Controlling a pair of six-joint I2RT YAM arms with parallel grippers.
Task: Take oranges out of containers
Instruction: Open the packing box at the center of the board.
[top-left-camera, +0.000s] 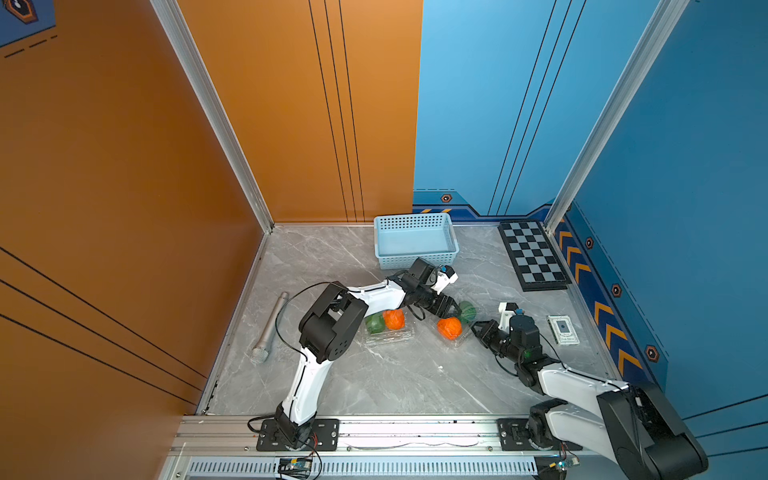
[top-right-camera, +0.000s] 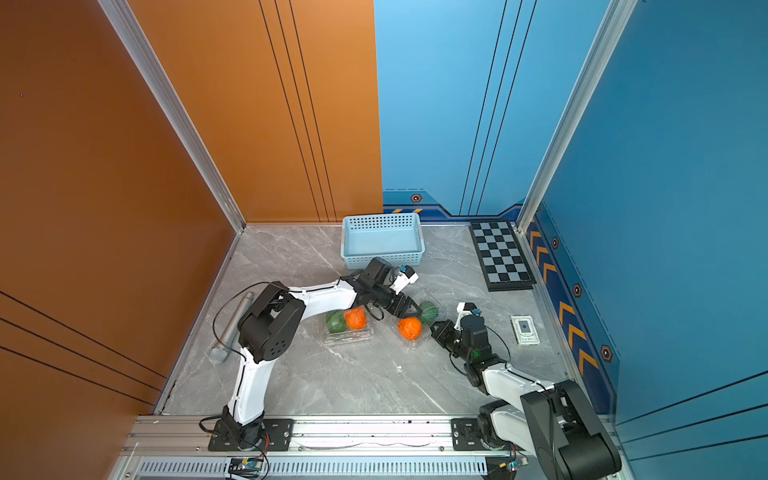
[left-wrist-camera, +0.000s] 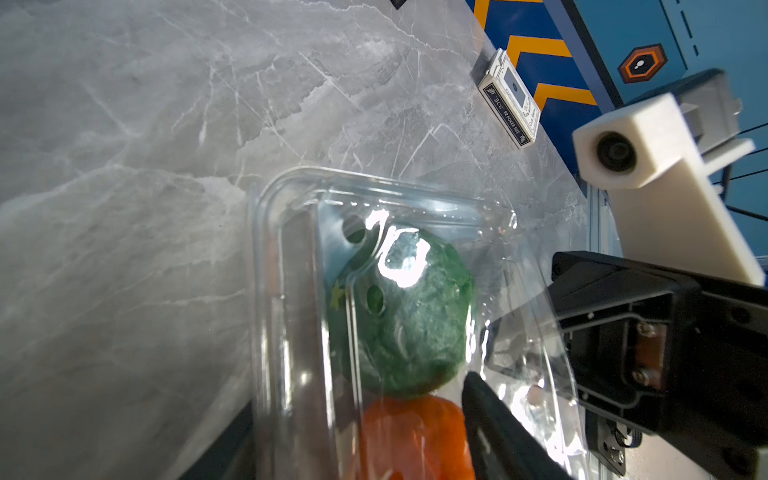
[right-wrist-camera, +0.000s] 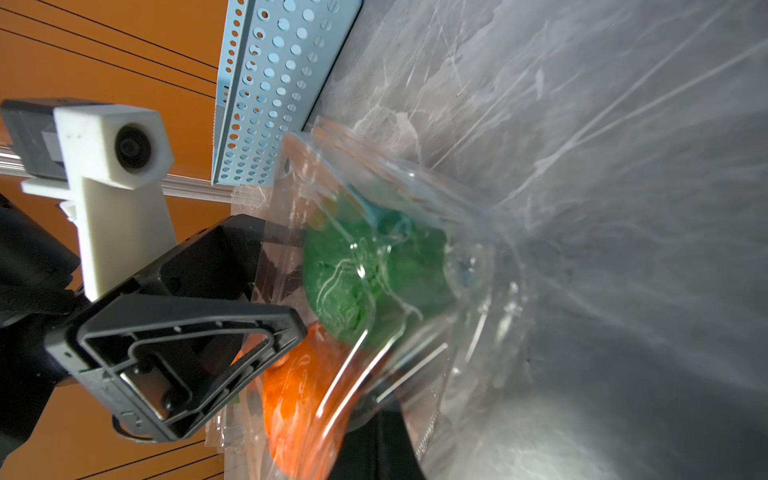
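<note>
Both arms meet at the right box (top-left-camera: 458, 342) (top-right-camera: 415, 342), which sits just right of centre on the table (top-left-camera: 374, 382) in both top views. The left gripper (top-left-camera: 453, 308) (top-right-camera: 409, 308) reaches in from the upper left with its jaws part open at the box's clear plastic. The right gripper (top-left-camera: 477, 329) (top-right-camera: 434, 329) comes from the lower right, its jaws closed on the opposite rim.

Inside this box an orange (top-left-camera: 449, 327) (top-right-camera: 409, 327) lies touching a green fruit (top-left-camera: 468, 311) (top-right-camera: 430, 311) up and to its right. The left wrist view shows the two fruits (left-wrist-camera: 415, 436) (left-wrist-camera: 407, 316) under glaring plastic (left-wrist-camera: 266, 291). The right wrist view shows them (right-wrist-camera: 299, 403) (right-wrist-camera: 365, 274) behind the creased wall (right-wrist-camera: 374, 166).

The left box (top-left-camera: 390, 338) (top-right-camera: 349, 338) rests left of centre, partly under the left arm. It holds a second orange (top-left-camera: 393, 319) (top-right-camera: 355, 318) beside a second green fruit (top-left-camera: 375, 323) (top-right-camera: 336, 322).

A blue basket (top-left-camera: 415, 257) stands above centre, a chessboard (top-left-camera: 532, 255) at upper right, a card pack (top-left-camera: 563, 329) at far right and a microphone (top-left-camera: 270, 328) at left.
</note>
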